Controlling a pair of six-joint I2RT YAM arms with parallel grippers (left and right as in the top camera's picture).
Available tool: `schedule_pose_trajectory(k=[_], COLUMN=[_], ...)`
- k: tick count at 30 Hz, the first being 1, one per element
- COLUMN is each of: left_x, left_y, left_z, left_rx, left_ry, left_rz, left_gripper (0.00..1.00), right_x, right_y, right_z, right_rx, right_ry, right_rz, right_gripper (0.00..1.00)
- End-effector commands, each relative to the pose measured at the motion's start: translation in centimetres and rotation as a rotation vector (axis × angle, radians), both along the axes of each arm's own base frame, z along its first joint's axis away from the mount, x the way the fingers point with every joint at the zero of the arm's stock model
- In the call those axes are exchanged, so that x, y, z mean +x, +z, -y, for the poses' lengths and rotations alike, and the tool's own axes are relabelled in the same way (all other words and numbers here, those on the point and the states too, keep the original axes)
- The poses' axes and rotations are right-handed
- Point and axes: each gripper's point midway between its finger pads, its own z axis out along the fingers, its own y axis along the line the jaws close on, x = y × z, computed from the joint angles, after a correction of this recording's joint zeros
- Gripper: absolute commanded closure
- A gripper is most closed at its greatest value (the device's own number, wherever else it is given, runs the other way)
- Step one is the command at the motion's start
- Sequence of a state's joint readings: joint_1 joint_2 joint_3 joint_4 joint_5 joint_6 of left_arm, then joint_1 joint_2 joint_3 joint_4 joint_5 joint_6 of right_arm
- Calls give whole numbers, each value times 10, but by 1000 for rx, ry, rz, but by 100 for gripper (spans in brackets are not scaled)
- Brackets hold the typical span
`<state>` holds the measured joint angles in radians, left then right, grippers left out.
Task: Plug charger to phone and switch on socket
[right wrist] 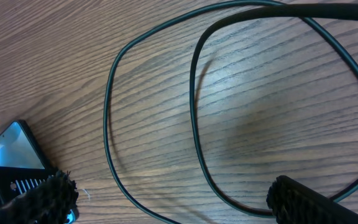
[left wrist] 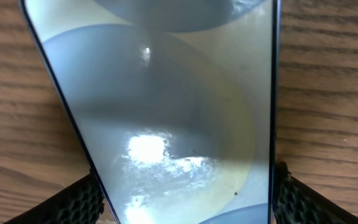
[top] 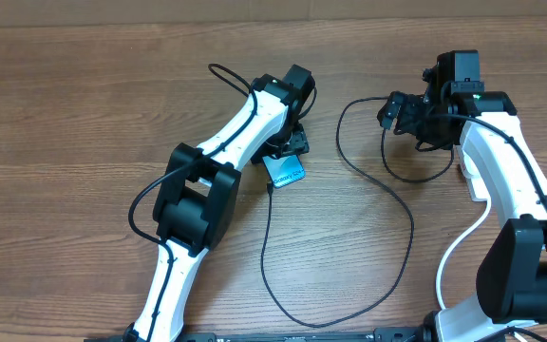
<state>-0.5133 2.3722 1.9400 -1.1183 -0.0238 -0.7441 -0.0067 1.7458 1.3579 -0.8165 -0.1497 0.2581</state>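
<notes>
The overhead camera hangs well above the brown wood-grain table (top: 84,95) and looks down at a slant, taking in the white-and-black left arm (top: 240,128) and right arm (top: 506,161), both reaching in from the near edge. The left wrist camera sits very close to the slim rectangular smartphone with a lit light-blue screen (left wrist: 166,112), which fills its frame between black ribbed fingertips (left wrist: 73,202). The right wrist camera looks down from farther off onto loops of thin black cable (right wrist: 107,124). All three views share the smartphone; the overhead and right wrist views also share the cable loops.
</notes>
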Motion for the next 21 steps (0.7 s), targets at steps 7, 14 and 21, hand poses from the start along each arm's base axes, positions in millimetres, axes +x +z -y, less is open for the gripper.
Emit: schedule_pose_trajectory(k=[7, 14, 21], left_x=[12, 4, 6], left_y=[-21, -19, -18], left_z=[-88, -128, -141], left_rx=[179, 170, 166], left_ry=[-76, -92, -119], left_rz=[-72, -170, -183], left_gripper=[22, 19, 18], right_x=[1, 1, 1], right_y=[3, 3, 3], right_z=[3, 3, 3], right_rx=[-5, -5, -5], right_ry=[-11, -11, -11], right_rz=[9, 9, 9], right_gripper=[0, 0, 0])
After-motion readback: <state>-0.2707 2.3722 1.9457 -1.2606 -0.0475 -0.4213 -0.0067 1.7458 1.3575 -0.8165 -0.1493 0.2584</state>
